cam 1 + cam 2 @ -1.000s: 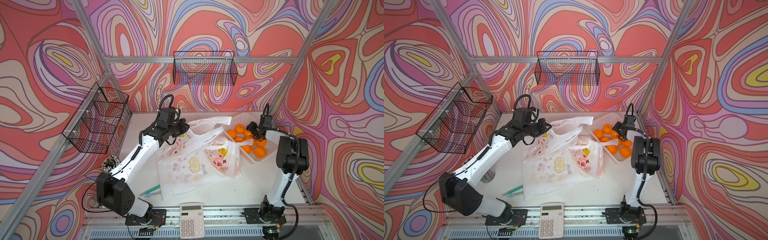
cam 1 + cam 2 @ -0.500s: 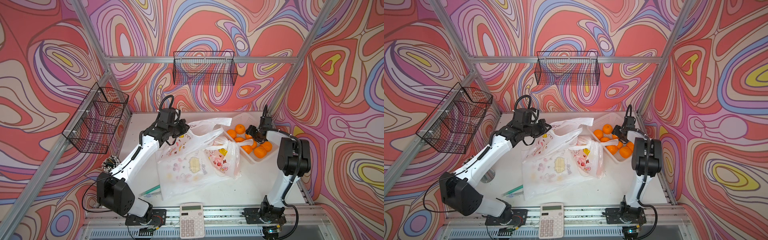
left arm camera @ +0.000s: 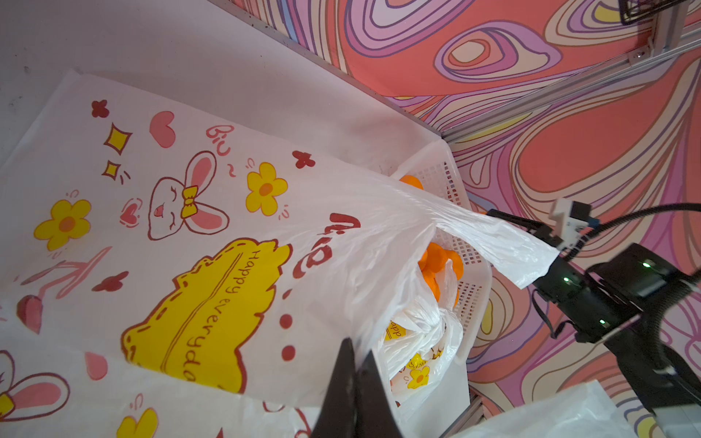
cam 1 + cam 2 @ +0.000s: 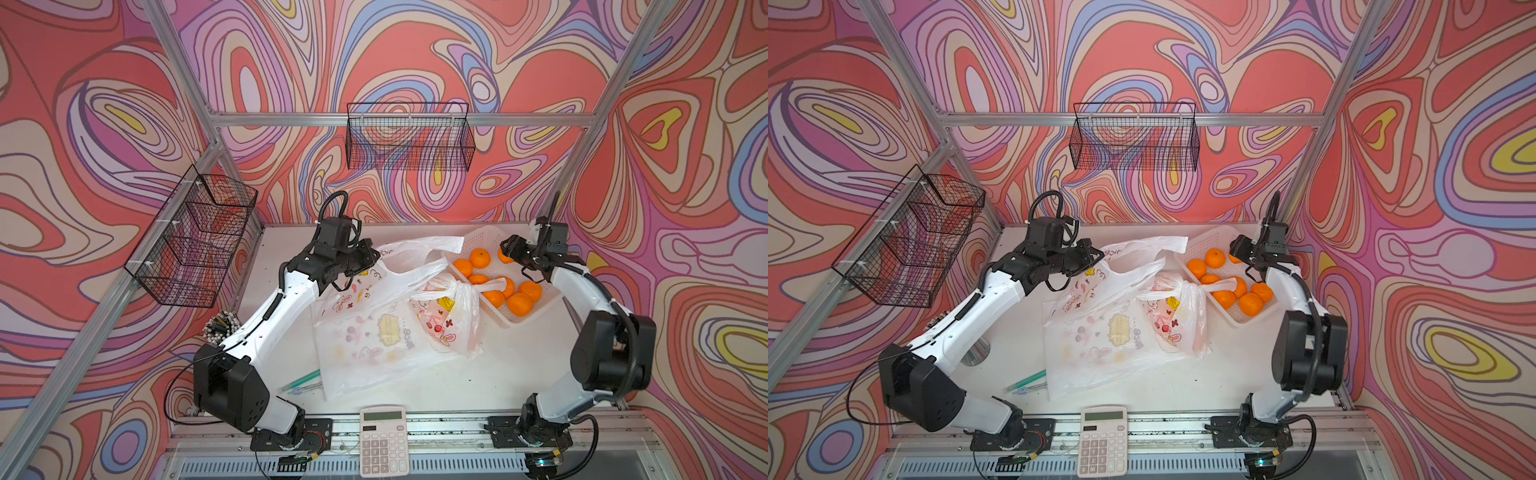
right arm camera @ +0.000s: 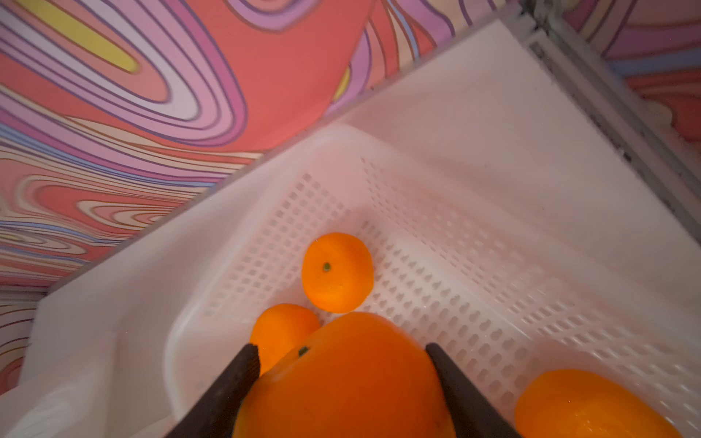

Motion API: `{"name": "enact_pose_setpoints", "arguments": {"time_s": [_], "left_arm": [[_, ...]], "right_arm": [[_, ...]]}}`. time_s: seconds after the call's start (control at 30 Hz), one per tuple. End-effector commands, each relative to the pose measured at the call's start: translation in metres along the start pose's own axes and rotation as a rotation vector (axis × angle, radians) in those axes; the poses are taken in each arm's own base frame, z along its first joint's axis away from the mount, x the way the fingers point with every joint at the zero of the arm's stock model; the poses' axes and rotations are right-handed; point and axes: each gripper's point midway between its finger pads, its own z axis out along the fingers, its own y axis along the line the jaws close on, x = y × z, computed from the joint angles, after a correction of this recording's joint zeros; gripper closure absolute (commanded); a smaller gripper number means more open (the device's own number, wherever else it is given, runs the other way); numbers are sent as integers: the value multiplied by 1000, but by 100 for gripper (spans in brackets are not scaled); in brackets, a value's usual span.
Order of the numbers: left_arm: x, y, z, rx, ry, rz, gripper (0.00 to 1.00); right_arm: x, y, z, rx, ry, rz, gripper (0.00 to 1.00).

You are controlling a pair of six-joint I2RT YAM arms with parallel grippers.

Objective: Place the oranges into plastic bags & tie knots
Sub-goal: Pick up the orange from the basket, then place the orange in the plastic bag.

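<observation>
My left gripper is shut on the rim of a printed plastic bag, holding that edge up off the table. Beside it a smaller bulging bag is closed with a knot; one floppy end drapes over the white perforated basket. Several oranges lie in the basket. Over its far end my right gripper has both fingers pressed against the sides of one orange. Two more oranges lie beyond it.
A calculator sits at the front edge and a green pen lies left of the bags. A cup of sticks stands by the left arm. Black wire baskets hang on the back wall and the left wall.
My right gripper has shifted toward the far end of the basket and its jaws have closed onto an orange. The left arm and the bags have not moved.
</observation>
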Motion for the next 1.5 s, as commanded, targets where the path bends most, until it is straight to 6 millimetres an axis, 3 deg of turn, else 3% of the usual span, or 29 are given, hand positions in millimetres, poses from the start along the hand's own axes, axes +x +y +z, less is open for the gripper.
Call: {"name": "enact_pose_setpoints", "arguments": {"time_s": [0.0,0.17,0.37,0.67,0.8,1.03,1.2,1.47], "left_arm": [[-4,-8,-9,38,-29,-5,100],[-4,-14,-10,60,-23,-6,100],[-2,-18,-10,81,-12,-1,100],[8,-20,-6,123,32,1,100],[12,-23,-4,143,53,3,100],[10,-22,-4,141,42,-3,100],[5,-16,-7,106,6,-17,100],[6,-14,-9,98,5,-17,100]], "right_arm": [[16,35,-36,-166,8,33,48],[61,94,-82,-391,57,55,48],[116,165,-100,-573,108,78,48],[143,253,-68,-627,109,-17,47],[159,282,-52,-651,132,-49,45],[175,281,-28,-594,161,-72,17],[173,262,-35,-513,144,-104,13],[177,207,-57,-344,132,-134,13]]}}
